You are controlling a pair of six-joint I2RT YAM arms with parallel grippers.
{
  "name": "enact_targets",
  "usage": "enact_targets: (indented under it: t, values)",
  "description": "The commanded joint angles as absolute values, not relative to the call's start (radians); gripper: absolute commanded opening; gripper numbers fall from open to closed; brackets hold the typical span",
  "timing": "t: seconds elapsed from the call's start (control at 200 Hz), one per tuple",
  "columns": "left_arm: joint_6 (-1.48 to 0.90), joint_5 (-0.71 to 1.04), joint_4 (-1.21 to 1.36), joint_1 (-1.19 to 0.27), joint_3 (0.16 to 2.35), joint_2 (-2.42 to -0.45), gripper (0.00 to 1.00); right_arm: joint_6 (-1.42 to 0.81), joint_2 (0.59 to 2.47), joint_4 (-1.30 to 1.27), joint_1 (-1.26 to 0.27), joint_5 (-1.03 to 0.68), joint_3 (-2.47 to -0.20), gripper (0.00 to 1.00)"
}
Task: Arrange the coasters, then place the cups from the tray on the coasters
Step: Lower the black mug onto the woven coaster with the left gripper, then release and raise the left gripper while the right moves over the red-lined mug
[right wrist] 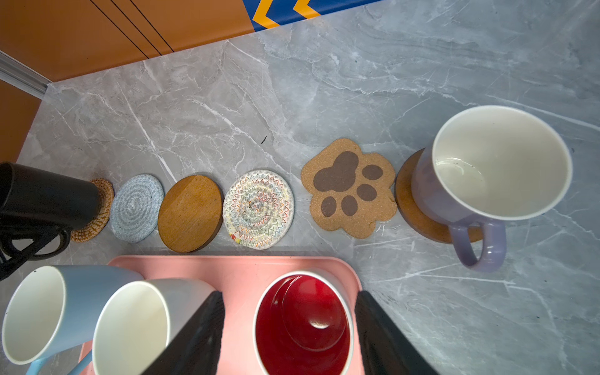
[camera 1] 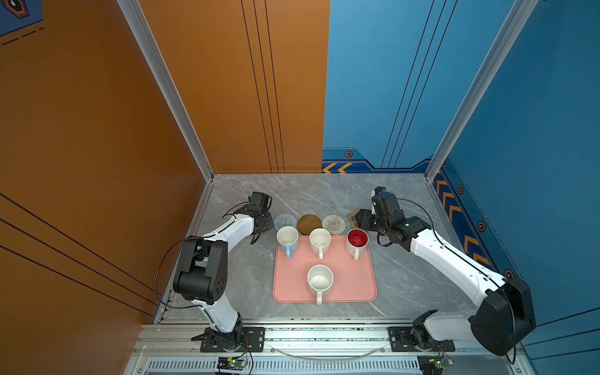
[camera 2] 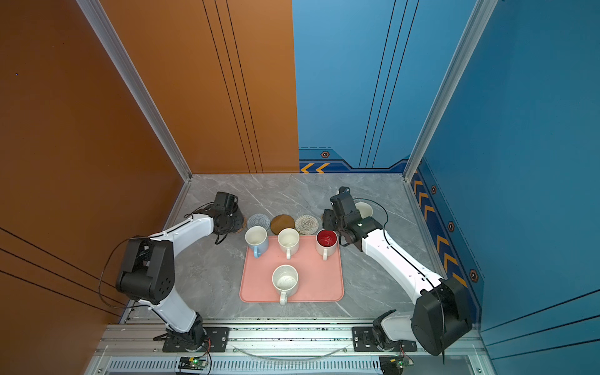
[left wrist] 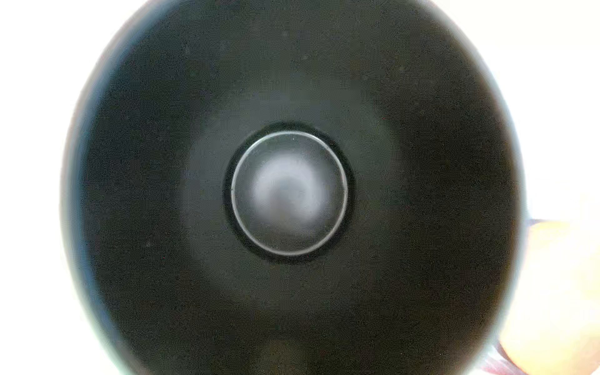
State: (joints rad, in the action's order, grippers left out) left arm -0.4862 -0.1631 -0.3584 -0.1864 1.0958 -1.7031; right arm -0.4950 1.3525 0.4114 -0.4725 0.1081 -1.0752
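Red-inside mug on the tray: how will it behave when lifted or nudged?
The red-inside mug looks like glazed ceramic: probably rigid, heavyish, slick and chippable. Its handle sticks out one side, so a rim grip may let it twist. Upright on the flat tray, a nudge should slide it, not tip it.

— Both top views are bright and evenly lit, with soft shadows on the tabletop (camera 1: 246, 269).
— The left wrist view is blurred: the black cup (left wrist: 289, 191) is dark, its surround blown white. The right wrist view is sharp, with a glint inside the red-lined cup (right wrist: 302, 324).
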Motion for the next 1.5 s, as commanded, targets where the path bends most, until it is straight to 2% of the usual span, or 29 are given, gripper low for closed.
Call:
enact_targets:
  t: [0.0,0.851,0.941,1.172,1.282,1.377,1.492]
  values:
    - [-0.474,-0.162,-0.311,-0.179,1.132,-1.707,0.00,-0.482,1.360,0.440,-0.474,0.111,-1.101,0.63]
    - [-0.466,-0.161,-0.331,-0.181,1.124,-1.723,0.00,-0.480,1.369,0.443,-0.476,0.107,-1.105,0.63]
    - [-0.457,-0.153,-0.337,-0.182,1.125,-1.720,0.12,-0.479,1.369,0.446,-0.476,0.105,-1.105,0.63]
    - [-0.449,-0.169,-0.364,-0.191,1.123,-1.707,0.27,-0.479,1.368,0.445,-0.476,0.104,-1.105,0.63]
    - [-0.449,-0.171,-0.365,-0.195,1.111,-1.689,0.46,-0.477,1.366,0.445,-0.477,0.103,-1.104,0.63]
    - [-0.447,-0.170,-0.365,-0.199,1.101,-1.671,0.53,-0.477,1.362,0.448,-0.477,0.102,-1.105,0.63]
    - [-0.452,-0.180,-0.369,-0.202,1.092,-1.638,0.57,-0.477,1.354,0.449,-0.479,0.108,-1.103,0.63]
